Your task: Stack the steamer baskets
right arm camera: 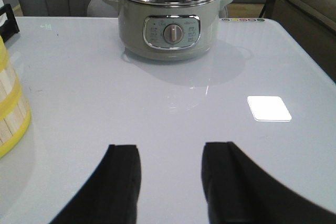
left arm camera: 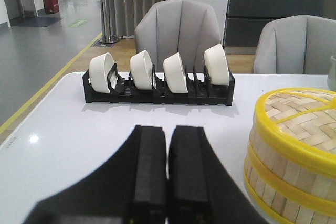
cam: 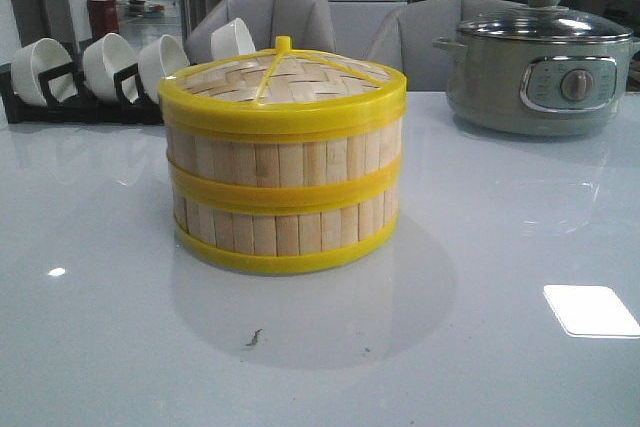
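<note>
Steamer baskets (cam: 283,202) sit mid-table, already stacked two high, lid (cam: 283,79) on top. Likely light, stiff bamboo; yellow bands look slick, so you'd grip the slatted wall or rim. Liners hidden under lid. Left gripper (left arm camera: 167,174) pinched closed, empty, beside the stack; right gripper (right arm camera: 170,174) spread wide, empty, facing the pot (right arm camera: 168,17).

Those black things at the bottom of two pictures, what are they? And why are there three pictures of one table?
They are a robot's fingers. Each arm carries a camera: one shows the left gripper shut, one the right gripper open. Both hold nothing. The third camera looks forward over the white table. On it stand two steamer baskets, stacked, with a lid on top. Behind are a grey-green pot and white bowls in a black rack.
</note>
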Robot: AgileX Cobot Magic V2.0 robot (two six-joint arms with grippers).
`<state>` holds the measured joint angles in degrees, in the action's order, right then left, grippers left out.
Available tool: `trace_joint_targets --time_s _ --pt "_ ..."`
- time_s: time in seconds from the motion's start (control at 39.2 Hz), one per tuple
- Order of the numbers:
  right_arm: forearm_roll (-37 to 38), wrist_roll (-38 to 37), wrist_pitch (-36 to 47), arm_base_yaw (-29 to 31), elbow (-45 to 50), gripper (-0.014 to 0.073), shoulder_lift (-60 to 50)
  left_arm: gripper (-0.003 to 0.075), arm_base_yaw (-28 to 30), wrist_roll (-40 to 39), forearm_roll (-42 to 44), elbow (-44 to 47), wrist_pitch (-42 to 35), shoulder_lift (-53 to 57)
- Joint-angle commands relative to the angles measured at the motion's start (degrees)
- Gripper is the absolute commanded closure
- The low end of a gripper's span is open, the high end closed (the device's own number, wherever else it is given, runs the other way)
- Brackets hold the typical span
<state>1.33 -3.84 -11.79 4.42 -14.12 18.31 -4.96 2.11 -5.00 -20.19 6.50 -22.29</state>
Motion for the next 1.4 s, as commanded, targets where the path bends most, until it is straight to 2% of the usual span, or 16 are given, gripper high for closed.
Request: trace_joint_targets --time_s 0.0,0.08,0.13,0.33,0.38,1.38 --pt "0.4 0.4 4.9 0.3 -1.6 0.0203 0.2 0.0634 0.0 -0.6 -0.2 -1.7 -5.2 -0.4" --pt "0.4 0.4 4.9 0.3 -1.6 0.0218 0.2 0.0634 0.0 -0.6 -0.2 -1.7 -5.2 -0.4" --pt "0.4 0.4 4.9 0.3 -1.6 0.0258 0.2 0.0634 0.0 -0.6 -0.2 -1.7 -5.2 -0.4" --pt "0.4 0.4 5.0 0.3 -1.6 0.0556 0.2 0.0634 0.0 -0.6 -0.2 -1.7 -5.2 -0.4" --pt "0.4 0.4 5.2 0.3 -1.6 0.0531 0.2 0.0634 0.0 -0.6 -0.2 -1.7 -5.2 -0.4" --pt "0.4 0.4 5.3 0.3 -1.6 0.0538 0.2 0.0634 0.0 -0.6 -0.2 -1.7 -5.2 -0.4"
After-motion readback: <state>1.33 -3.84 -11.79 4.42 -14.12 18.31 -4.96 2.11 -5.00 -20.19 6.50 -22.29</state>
